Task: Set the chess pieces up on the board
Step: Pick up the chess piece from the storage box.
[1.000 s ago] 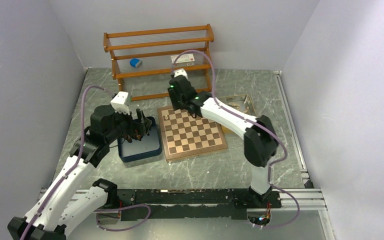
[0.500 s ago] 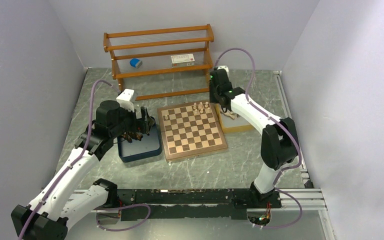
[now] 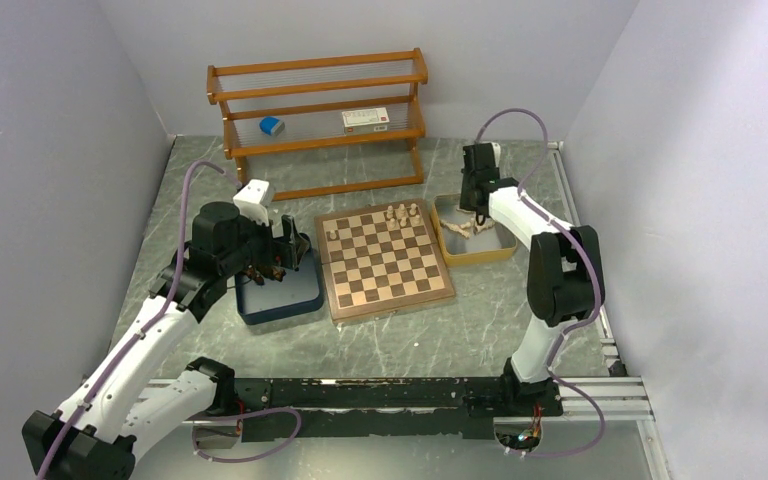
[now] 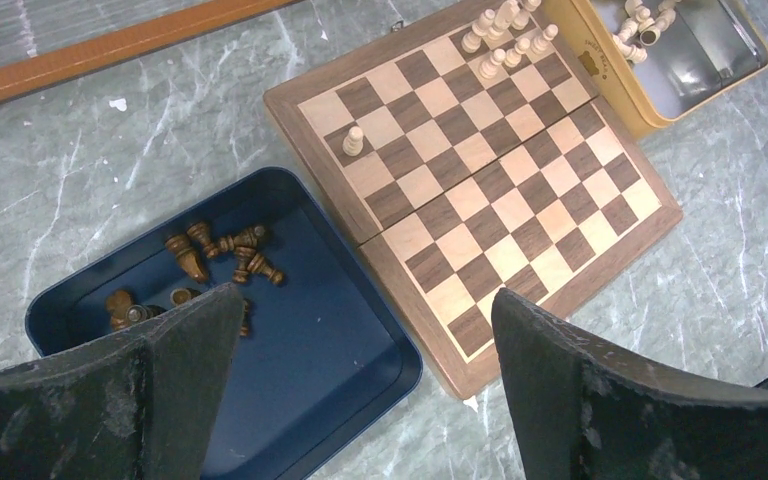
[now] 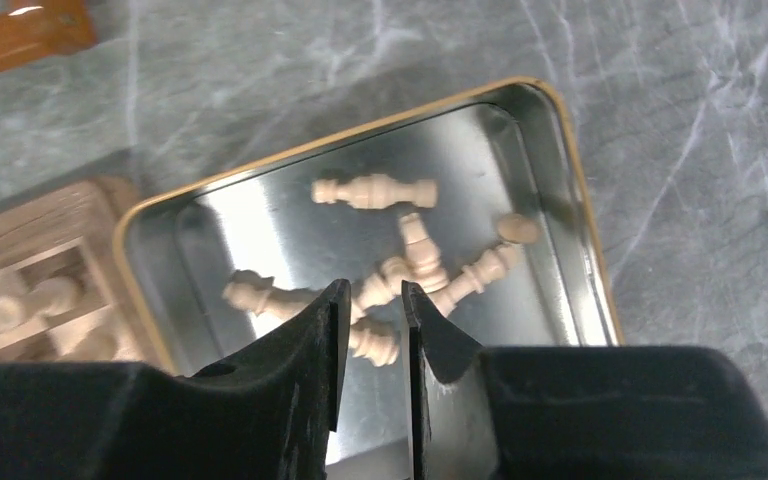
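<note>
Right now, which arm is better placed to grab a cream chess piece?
The right arm. The right tool hangs over the yellow tray, cream pieces just below its tips. The left tool is wide open over the navy tray, which holds only dark pieces.

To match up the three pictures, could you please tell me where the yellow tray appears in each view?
Top external: yellow tray right of centre, beside the board's far right corner.
Left wrist: top right corner, partly cut off.
Right wrist: centre, filling the frame.
Shared landmark: the board beside it.
</note>
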Motion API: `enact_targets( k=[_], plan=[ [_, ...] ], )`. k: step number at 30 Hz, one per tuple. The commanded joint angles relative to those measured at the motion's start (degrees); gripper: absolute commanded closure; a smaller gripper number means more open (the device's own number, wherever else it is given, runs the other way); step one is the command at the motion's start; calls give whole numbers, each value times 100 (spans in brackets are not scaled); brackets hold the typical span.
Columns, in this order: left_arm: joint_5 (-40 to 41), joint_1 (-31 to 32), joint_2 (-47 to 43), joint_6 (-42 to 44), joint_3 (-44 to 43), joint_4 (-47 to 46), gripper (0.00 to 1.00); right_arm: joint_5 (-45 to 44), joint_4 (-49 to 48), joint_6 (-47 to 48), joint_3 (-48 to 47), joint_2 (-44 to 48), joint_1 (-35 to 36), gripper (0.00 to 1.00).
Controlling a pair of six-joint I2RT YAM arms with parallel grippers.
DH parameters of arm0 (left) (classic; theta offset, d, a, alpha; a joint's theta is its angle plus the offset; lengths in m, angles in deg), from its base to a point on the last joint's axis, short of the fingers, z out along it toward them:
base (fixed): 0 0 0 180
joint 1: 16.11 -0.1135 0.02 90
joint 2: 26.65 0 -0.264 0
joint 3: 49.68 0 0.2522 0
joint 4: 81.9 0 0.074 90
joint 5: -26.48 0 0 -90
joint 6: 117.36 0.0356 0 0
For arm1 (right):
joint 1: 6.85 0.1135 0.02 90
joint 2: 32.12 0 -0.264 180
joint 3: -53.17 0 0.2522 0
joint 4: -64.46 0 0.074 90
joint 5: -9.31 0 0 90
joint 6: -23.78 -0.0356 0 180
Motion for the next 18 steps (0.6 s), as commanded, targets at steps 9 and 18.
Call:
enact_targets(
  k=[9,18],
  plan=[
    [-268,13,-135,61,21,-154,2,57,-394,-44,273,-358,-276,71],
    [-93,35,-401,38,104,-190,1,146,-356,-193,239,-597,-293,70]
  ],
)
